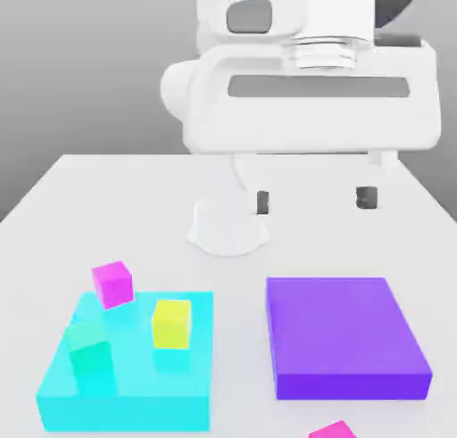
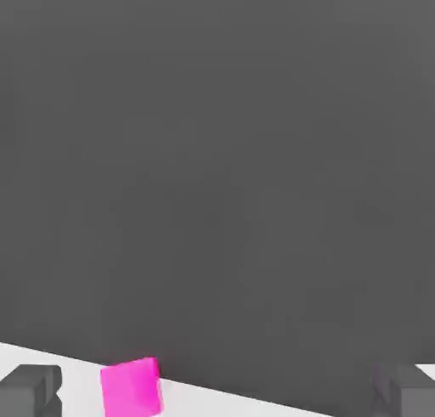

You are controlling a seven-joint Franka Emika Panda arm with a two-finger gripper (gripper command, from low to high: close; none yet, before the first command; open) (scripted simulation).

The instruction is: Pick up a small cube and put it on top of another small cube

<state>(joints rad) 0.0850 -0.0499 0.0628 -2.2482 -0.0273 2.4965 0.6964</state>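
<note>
A small hot-pink cube [image 1: 332, 430] lies on the white table at the front edge of the exterior view, just in front of the purple slab [image 1: 344, 336]. In the hand view the same pink cube [image 2: 132, 386] sits near the table's edge, close to one fingertip [image 2: 30, 390]. A purpler magenta cube [image 1: 112, 283], a yellow cube [image 1: 171, 323] and a green cube [image 1: 89, 345] rest on the cyan slab [image 1: 134, 400]. My gripper [image 1: 314, 200] hangs high over the table's front edge, open and holding nothing, well apart from every cube.
The arm's white base [image 1: 228, 227] stands on the table behind the two slabs. The cyan slab lies on the exterior view's left and the purple slab on its right, with a narrow strip of bare table [image 1: 239, 356] between them.
</note>
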